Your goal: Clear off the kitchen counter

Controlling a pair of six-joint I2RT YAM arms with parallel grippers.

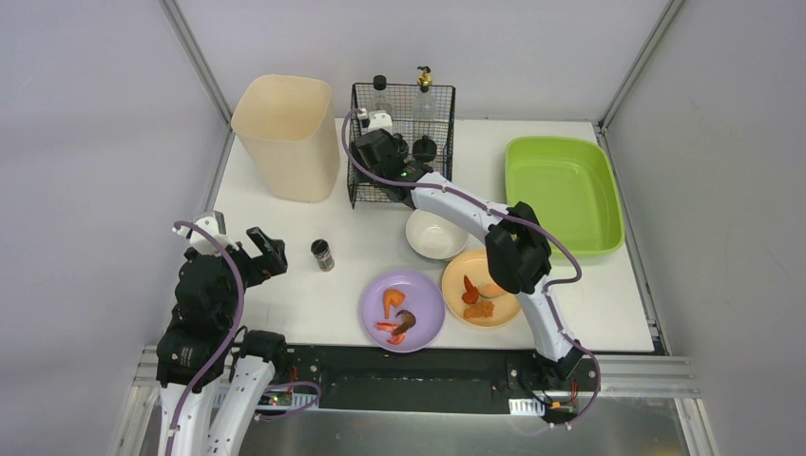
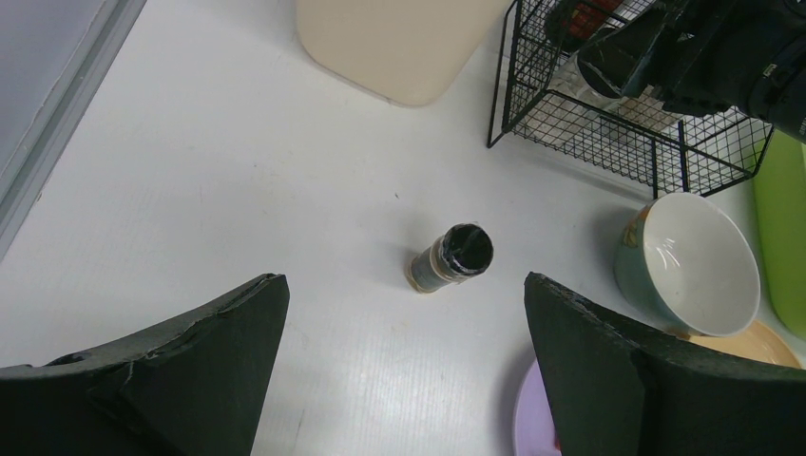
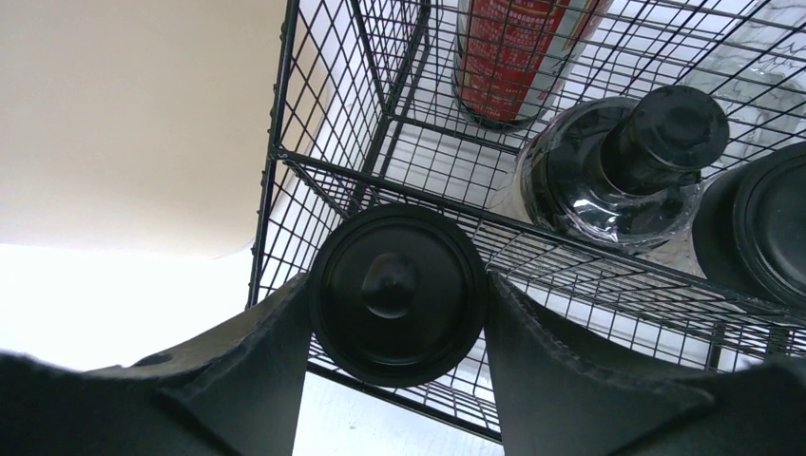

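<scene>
White matte counter [image 1: 285,237] lies below both hands, plain, with a small spice jar [image 2: 449,258] just ahead of the left hand [image 2: 404,283], whose fingers are spread wide. Right hand [image 3: 397,285] clamps a black-lidded jar [image 3: 397,328] at the wire basket [image 3: 285,157]. Judgement: it is already down in the basket, so just open the fingers and release.
</scene>
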